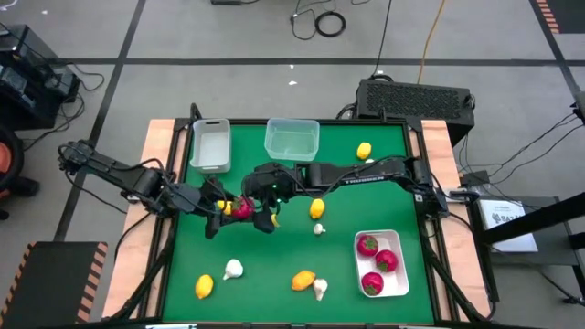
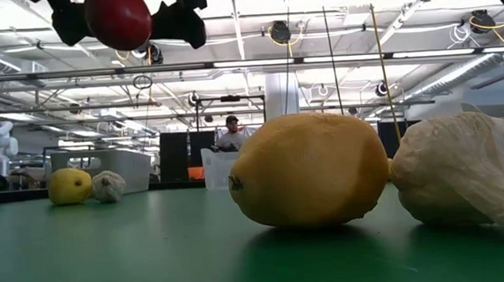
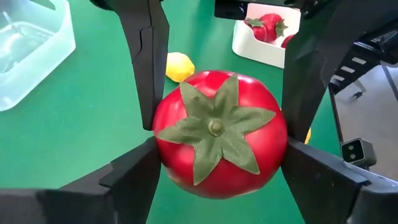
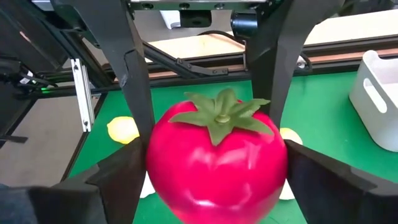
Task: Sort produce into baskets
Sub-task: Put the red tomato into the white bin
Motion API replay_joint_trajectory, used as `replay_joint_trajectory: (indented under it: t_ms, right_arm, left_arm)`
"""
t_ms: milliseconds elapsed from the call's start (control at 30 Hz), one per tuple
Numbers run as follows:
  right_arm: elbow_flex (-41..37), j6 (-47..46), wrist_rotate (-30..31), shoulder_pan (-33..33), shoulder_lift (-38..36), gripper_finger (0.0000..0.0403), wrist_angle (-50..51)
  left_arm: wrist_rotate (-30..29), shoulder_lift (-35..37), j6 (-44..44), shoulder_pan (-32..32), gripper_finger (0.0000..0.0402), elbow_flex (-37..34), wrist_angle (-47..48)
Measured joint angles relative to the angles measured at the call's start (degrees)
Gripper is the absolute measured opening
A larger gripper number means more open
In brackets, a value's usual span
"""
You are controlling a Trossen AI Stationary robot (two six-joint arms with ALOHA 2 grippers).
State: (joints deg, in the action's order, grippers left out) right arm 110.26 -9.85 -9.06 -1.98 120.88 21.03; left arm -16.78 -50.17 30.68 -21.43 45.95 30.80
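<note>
A red tomato (image 1: 243, 207) is hanging in the air over the green table (image 1: 274, 260), a bit to the 9 o'clock side of the middle. Both grippers are squeezing it at once. The left gripper (image 1: 228, 206) is coming in from 9 o'clock and the right gripper (image 1: 259, 203) from 3 o'clock, each with its two fingers pressing on the tomato's sides.

The white tray (image 1: 397, 280) at 4 o'clock is holding three more tomatoes (image 1: 367, 244). The clear tub (image 1: 292, 140) at 12 o'clock and the grey bin (image 1: 210, 145) at 11 o'clock are looking bare inside.

Lemons (image 1: 316, 208) and garlic bulbs (image 1: 233, 269) are lying loose on the table, some near 6 o'clock.

The low view is showing the tomato (image 2: 119, 18) lifted high off the table, which the high view cannot show. It is also showing a big lemon (image 2: 311, 169) up close, touching a garlic bulb (image 2: 464, 173), and a person far back in the room.

The left wrist view is showing the tomato's green star top (image 3: 215, 127), with the tray (image 3: 252, 50) behind. The right wrist view is showing the top (image 4: 222, 114) too, and the bin (image 4: 376, 99).
</note>
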Motion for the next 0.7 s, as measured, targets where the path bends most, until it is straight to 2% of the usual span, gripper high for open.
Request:
replay_joint_trajectory:
  t_ms: [400,700]
  right_arm:
    - [0.08,-0.05,-0.07,0.17,-0.02,0.0324,1.30]
    - [-0.44,0.26,-0.37,0.39,0.56,0.0287,5.63]
  left_arm:
    - [0.18,2.22,-5.23,0.08,0.0313,-0.02,0.28]
    - [0.70,6.49,-6.46,0.08,0.0312,0.17,-0.56]
